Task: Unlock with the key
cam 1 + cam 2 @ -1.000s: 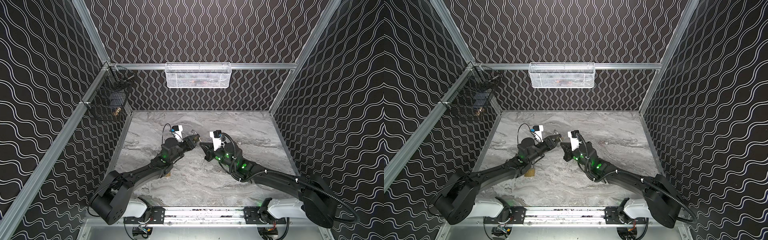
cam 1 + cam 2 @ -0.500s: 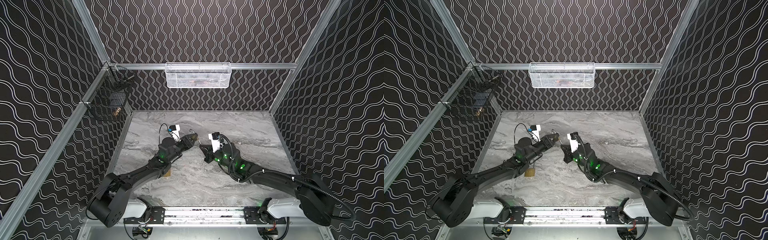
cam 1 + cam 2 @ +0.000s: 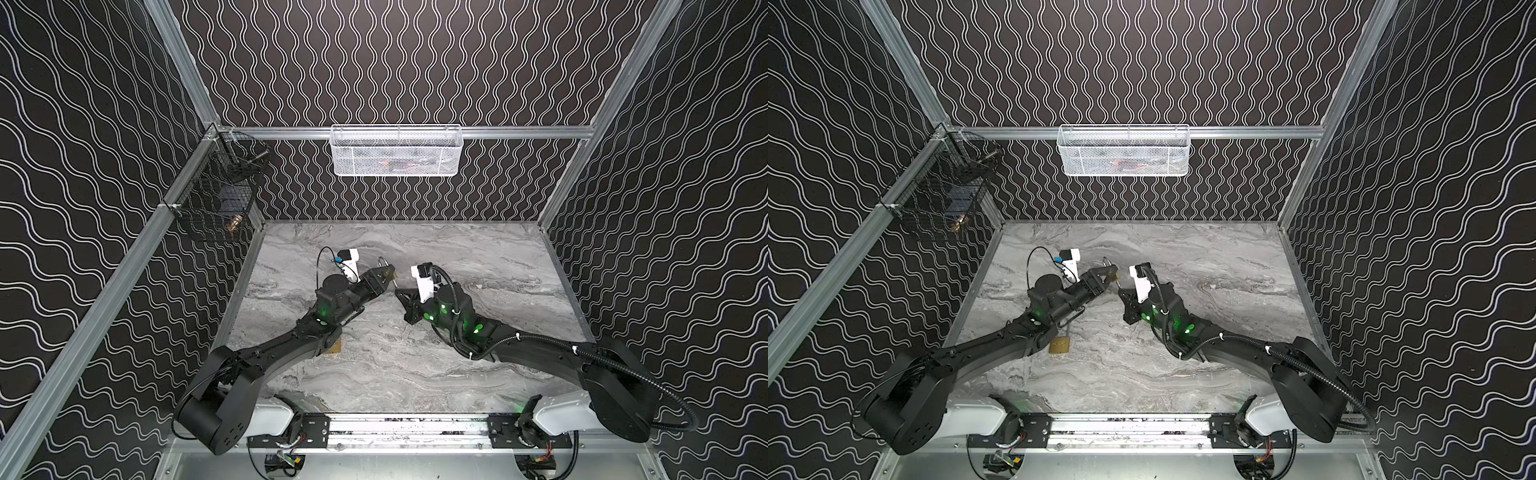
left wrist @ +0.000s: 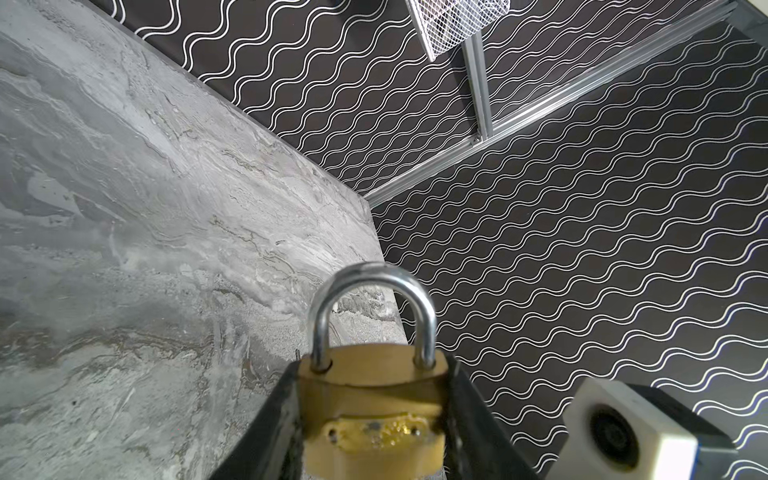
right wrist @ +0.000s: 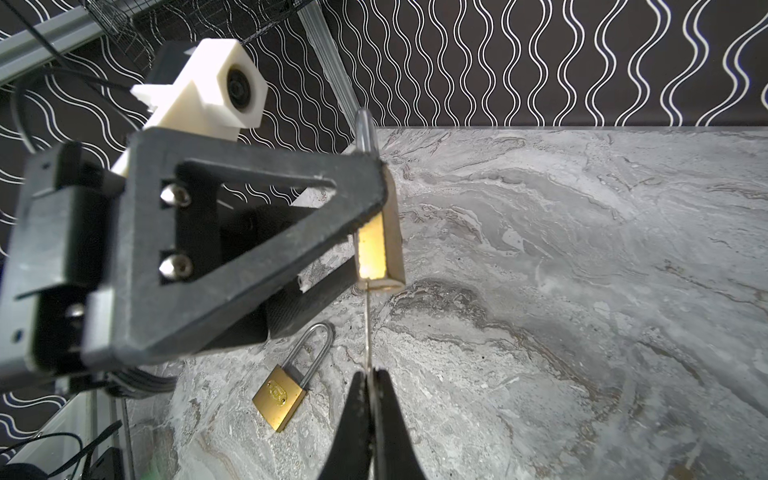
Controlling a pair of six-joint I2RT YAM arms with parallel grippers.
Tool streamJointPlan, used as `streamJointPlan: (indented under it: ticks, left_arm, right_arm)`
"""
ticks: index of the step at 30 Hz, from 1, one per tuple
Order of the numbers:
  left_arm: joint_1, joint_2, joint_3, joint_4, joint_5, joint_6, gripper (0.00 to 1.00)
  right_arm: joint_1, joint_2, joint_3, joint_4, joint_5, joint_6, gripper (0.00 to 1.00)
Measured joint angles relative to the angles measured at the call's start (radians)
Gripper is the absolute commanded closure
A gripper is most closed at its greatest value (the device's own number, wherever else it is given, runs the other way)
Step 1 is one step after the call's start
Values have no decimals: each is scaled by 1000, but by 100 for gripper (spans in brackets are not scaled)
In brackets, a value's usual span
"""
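In both top views the left gripper (image 3: 384, 275) holds a brass padlock (image 3: 390, 272) above the surface (image 3: 478, 257) mid-scene, facing the right gripper (image 3: 398, 292). In the left wrist view its jaws clamp the lock's body, with the shackle closed. In the right wrist view the right jaws pinch a thin key (image 5: 367, 332), its tip at, perhaps in, the lock's underside. A long-shackle padlock (image 5: 280, 397) lies on the surface nearer, to the left.
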Motion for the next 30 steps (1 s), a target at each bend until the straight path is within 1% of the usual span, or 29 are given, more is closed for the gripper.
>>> streamJointPlan:
  ticks: [20,30]
  left_arm:
    - [3,-11,-3,26,14,-15,96]
    - [4,-12,-6,26,14,-14,96]
  right_arm:
    - [-13,9,16,-2,-9,9,100]
    - [-18,13,37,-34,-16,13,100]
